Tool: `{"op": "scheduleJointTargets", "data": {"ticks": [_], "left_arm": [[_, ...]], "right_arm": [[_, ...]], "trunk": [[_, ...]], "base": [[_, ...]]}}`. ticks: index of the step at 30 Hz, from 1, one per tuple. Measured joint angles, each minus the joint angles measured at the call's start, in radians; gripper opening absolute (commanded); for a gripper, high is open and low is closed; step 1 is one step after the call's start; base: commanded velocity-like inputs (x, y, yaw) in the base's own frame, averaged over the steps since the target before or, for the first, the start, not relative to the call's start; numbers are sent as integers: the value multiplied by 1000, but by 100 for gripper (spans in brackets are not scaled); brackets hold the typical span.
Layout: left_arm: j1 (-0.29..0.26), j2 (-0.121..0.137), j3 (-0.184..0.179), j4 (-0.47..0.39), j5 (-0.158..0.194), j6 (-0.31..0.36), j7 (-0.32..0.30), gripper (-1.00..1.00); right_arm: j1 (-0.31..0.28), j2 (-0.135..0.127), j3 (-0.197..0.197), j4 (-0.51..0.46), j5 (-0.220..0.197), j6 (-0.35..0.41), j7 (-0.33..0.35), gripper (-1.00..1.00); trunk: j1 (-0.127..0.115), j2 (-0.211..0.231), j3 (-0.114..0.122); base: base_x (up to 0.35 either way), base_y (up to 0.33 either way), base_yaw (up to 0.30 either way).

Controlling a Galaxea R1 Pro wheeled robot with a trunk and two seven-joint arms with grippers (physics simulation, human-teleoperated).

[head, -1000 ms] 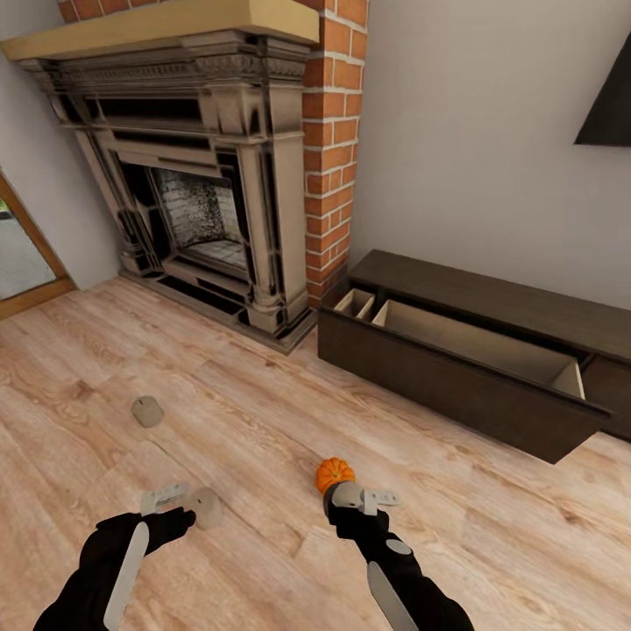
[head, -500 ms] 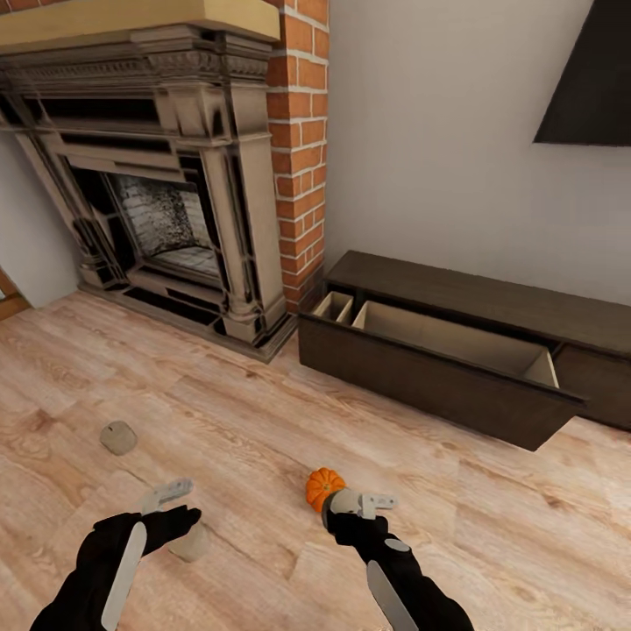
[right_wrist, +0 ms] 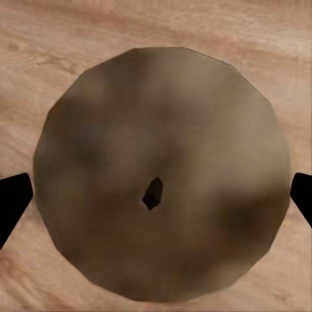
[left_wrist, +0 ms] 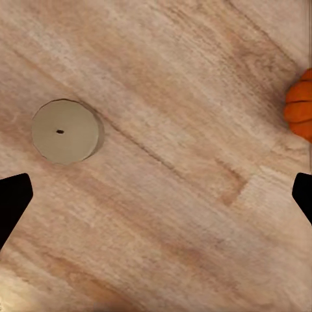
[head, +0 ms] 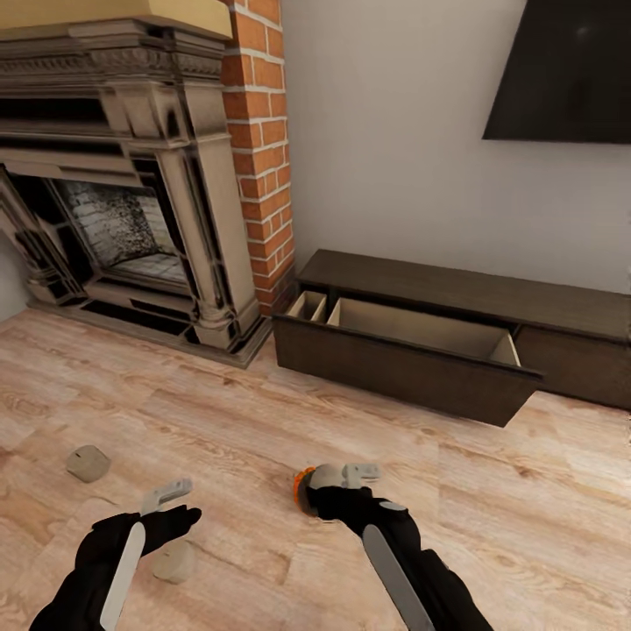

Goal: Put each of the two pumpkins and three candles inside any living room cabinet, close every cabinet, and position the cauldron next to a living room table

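My right gripper (head: 336, 478) is shut on a cream candle (head: 325, 478), low over the wood floor. Seen through the right wrist camera, that candle (right_wrist: 159, 175) spans the whole gap between the dark fingertips (right_wrist: 13, 201). An orange pumpkin (head: 301, 481) peeks out just behind the gripper and also shows in the left wrist view (left_wrist: 300, 110). The left gripper (head: 172, 508) is open and holds nothing. One more candle (head: 175, 561) (left_wrist: 67, 131) stands on the floor beside it, and another candle (head: 88, 463) lies farther left. The dark brown cabinet (head: 403, 372) has a wide, empty drawer pulled out.
A stone fireplace (head: 131, 202) with a brick column (head: 258, 149) fills the left wall. A black TV (head: 561, 70) hangs above the cabinet. Bare wood floor (head: 526, 508) stretches from my grippers to the open drawer front.
The camera has swung right, so the whole scene has slid left. My right gripper with its candle now covers most of the pumpkin. The left gripper stays open.
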Motion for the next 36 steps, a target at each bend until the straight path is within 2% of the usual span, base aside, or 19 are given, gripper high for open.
{"op": "scheduleJointTargets", "data": {"ticks": [3, 5, 7, 8, 10, 15, 19, 22, 25, 36], "left_arm": [[0, 0, 1, 0, 0, 0, 0, 100], [0, 0, 0, 0, 0, 0, 0, 100], [0, 0, -1, 0, 0, 0, 0, 100], [0, 0, -1, 0, 0, 0, 0, 100], [0, 0, 0, 0, 0, 0, 1, 100], [0, 0, -2, 0, 0, 1, 1, 100], [0, 1, 0, 0, -1, 0, 1, 100], [0, 1, 2, 0, -2, 0, 0, 100], [0, 2, 3, 0, -4, 1, 0, 100], [0, 2, 3, 0, -7, 1, 1, 100]], "right_arm": [[0, 11, 7, -136, -27, 102, -9, -100], [1, 45, 4, -195, -31, 156, -21, -100], [1, 77, -3, -211, -27, 176, -35, -100], [1, 83, -6, -216, -31, 183, -47, -100], [1, 83, -9, -220, -23, 195, -76, -100], [1, 83, -14, -223, -45, 201, -101, -100], [2, 83, -20, -222, -50, 202, -104, -100], [4, 83, -49, -222, -50, 203, -105, -100], [4, 83, -60, -222, -52, 203, -105, -100], [4, 83, -67, -215, -56, 202, -104, -100]], "trunk": [[0, 0, 0], [0, 0, 0], [0, 0, 0], [0, 0, 0], [0, 0, 0], [0, 0, 0], [0, 0, 0], [0, 0, 0], [0, 0, 0], [0, 0, 0]], "base": [[0, 62, -31], [0, 194, -11], [0, 242, -5], [0, 202, -3], [0, 116, -1], [0, 156, -127], [0, 82, -258], [0, 30, -276], [-16, 169, -280], [-7, 186, -282]]}}
